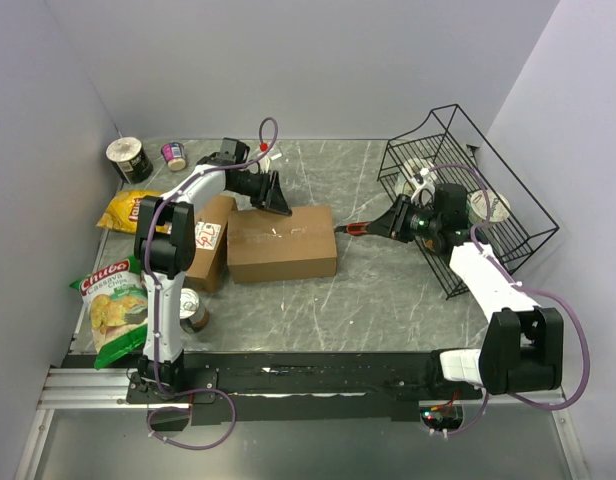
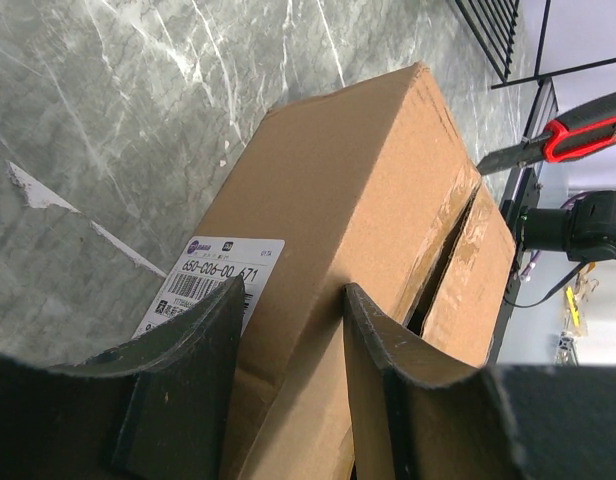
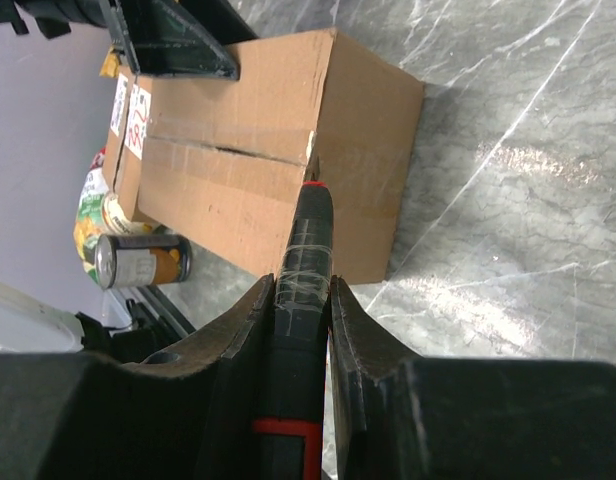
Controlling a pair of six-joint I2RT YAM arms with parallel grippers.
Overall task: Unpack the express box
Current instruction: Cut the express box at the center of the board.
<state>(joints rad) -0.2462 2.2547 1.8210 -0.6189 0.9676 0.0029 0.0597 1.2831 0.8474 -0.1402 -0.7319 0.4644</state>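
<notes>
The brown express box [image 1: 283, 242] lies in the middle of the table, its top seam [image 2: 450, 245] split open along its length. My left gripper [image 1: 273, 198] grips the box's far top edge, which runs between its fingers [image 2: 295, 290], beside a white barcode label [image 2: 213, 275]. My right gripper [image 1: 393, 222] is shut on a black and red box cutter [image 1: 356, 228]. In the right wrist view [image 3: 301, 283], the cutter's tip [image 3: 313, 192] reaches the box's right end at the seam.
A second labelled box [image 1: 210, 245] stands against the express box's left side. A can [image 1: 193, 310], a green chips bag [image 1: 113, 300], a yellow bag [image 1: 128, 208] and two cups [image 1: 130, 158] are at the left. A black wire basket [image 1: 508, 205] stands at the right.
</notes>
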